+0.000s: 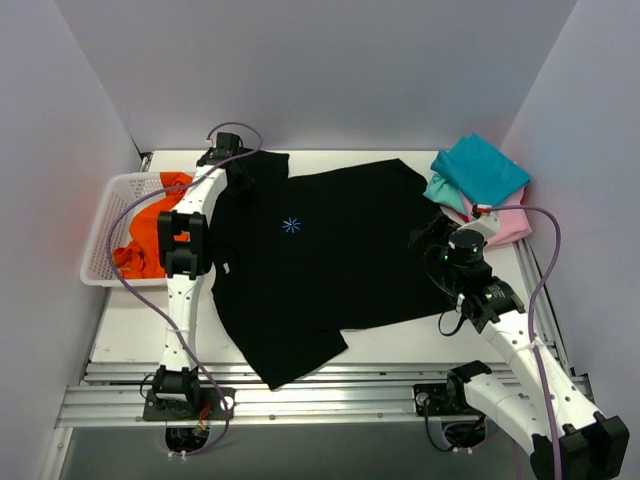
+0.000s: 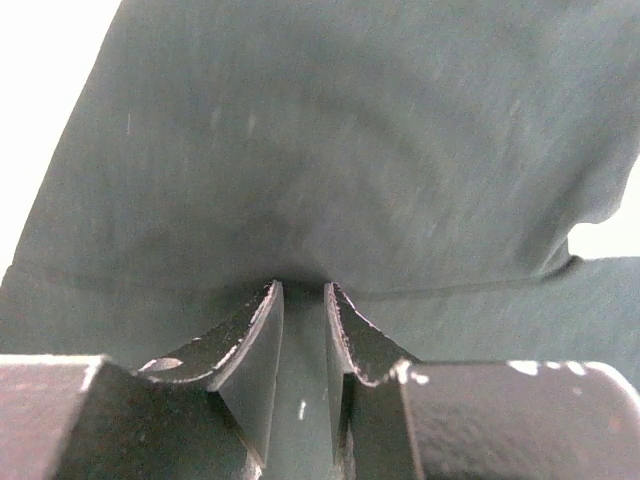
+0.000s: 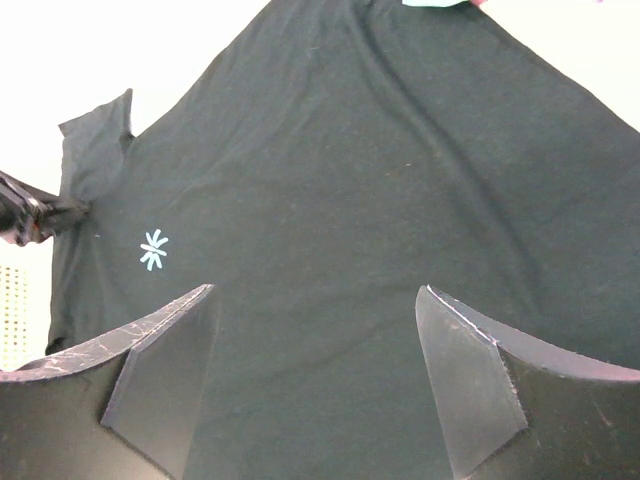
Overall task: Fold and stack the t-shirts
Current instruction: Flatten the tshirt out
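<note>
Nearest me, the large black cloth t-shirt [image 1: 320, 270] lies spread flat across the white bench [image 1: 130, 330], starburst mark up. My right pincer [image 3: 315, 290] hovers wide open over its right side, holding nothing. Further back, my left pincer [image 2: 303, 290] stands narrowly parted with the far-left sleeve hem at its tips. Far right sit folded teal [image 1: 485, 170] and pink shirts [image 1: 510, 225]; on the left, an orange shirt [image 1: 150, 225] fills the white mesh basket [image 1: 100, 240].
</note>
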You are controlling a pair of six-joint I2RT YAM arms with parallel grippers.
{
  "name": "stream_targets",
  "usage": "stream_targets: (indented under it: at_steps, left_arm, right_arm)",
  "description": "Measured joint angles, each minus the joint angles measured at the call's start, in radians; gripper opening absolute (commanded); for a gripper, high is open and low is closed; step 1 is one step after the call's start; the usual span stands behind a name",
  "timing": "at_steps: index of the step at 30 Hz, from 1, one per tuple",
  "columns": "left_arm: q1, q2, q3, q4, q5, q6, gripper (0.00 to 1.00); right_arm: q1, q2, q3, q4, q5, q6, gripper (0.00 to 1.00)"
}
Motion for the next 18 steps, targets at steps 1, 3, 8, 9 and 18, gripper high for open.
stream_targets:
  at_steps: [1,3,8,9,18]
  left_arm:
    - [0.0,0.05,0.093,-0.041,-0.008,0.009,0.33]
    - [0.0,0.152,0.29,-0.112,-0.016,0.022,0.38]
    - [0.006,0.284,0.518,-0.162,-0.003,0.04,0.45]
    - [0.009,0.285,0.518,-0.156,0.009,0.041,0.47]
    - [0.047,0.291,0.504,0.04,0.191,0.045,0.59]
  right_arm:
    - [0.0,-0.001,0.0,0.0,0.005,-0.006,0.75]
    - [0.0,0.0,0.0,0.0,0.012,-0.017,0.75]
    - [-0.001,0.005,0.0,0.002,0.018,-0.037,0.75]
    - [-0.001,0.006,0.0,0.002,0.018,-0.039,0.75]
    - [-0.001,-0.04,-0.093,0.1,0.016,-0.073,0.72]
